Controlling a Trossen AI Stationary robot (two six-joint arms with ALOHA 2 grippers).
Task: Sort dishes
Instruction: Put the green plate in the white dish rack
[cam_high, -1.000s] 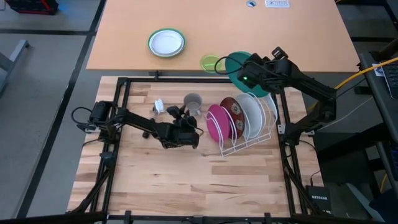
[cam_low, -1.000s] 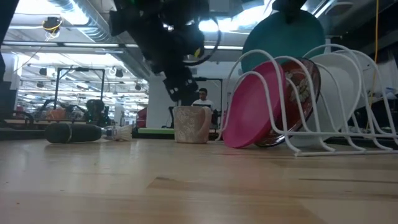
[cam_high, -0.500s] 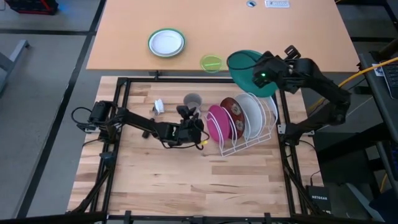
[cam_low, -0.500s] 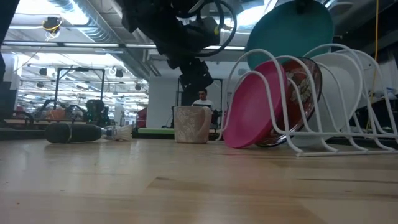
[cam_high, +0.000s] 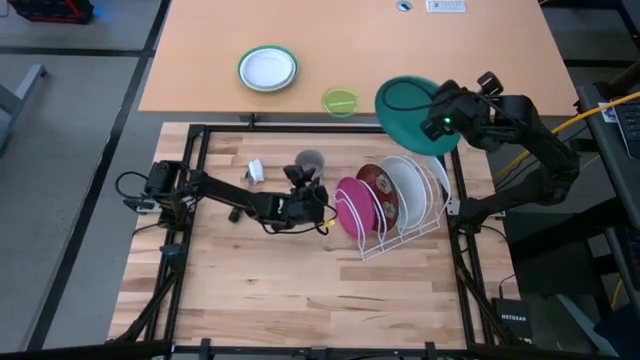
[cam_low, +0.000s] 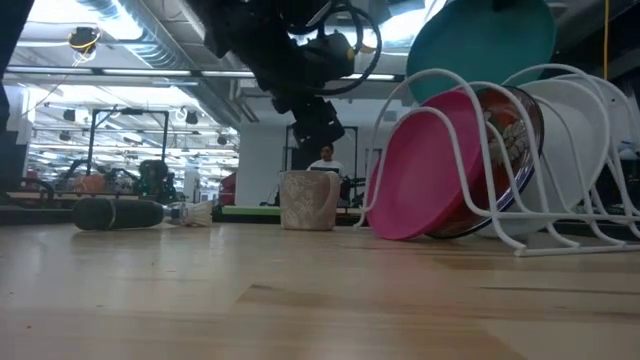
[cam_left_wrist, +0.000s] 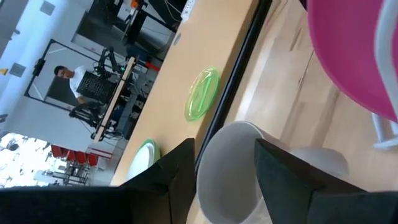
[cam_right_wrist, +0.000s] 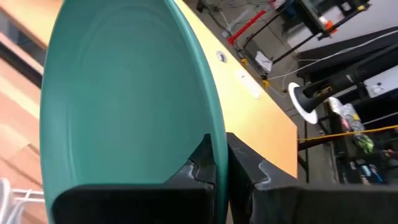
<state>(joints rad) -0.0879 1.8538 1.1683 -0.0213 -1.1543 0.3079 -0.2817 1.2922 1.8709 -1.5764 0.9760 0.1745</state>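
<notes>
Lifted clear of the rack (cam_high: 400, 215), teal-green plate (cam_high: 410, 112) stays clamped in right fingers (cam_right_wrist: 217, 163).

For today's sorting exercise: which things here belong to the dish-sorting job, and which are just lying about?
Job: teal plate, held by the right tool; pink plate, red plate and white plate, standing in the rack.

Lying about: mug, lime bowl, green-rimmed plate, brush.
</notes>
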